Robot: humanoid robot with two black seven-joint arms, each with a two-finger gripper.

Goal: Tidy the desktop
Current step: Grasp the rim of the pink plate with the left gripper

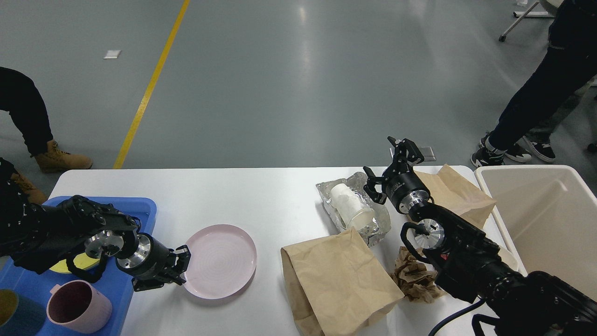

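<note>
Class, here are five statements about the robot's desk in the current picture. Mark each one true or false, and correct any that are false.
1. The pink plate lies on the desktop. True.
2. The white paper cup stands upright. False: it lies on its side in the foil tray.
3. The left gripper is at the plate's left rim. True.
4. The pink mug sits in the cream bin. False: it is in the blue tray.
5. The right gripper grips a brown paper bag. False: it is open and holds nothing.
</note>
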